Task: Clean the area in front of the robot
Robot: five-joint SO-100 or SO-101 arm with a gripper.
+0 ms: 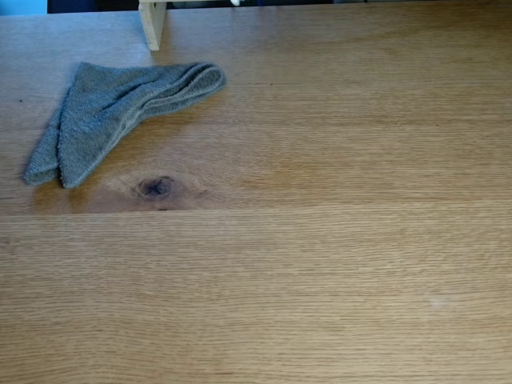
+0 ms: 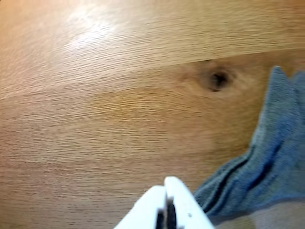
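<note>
Your claw (image 2: 166,202) sits at the wrist view's lower edge, tips together, gripping nothing, just left of the grey cloth (image 2: 267,162). Open it and pinch a thick fold before wiping the tabletop (image 1: 320,264) around the dark knot (image 1: 156,187). Cloth's far end is cut off; blur hides detail.

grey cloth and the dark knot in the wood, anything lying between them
Nothing: in the fixed view only bare tabletop separates the grey cloth from the dark knot. The wrist view agrees.
</note>
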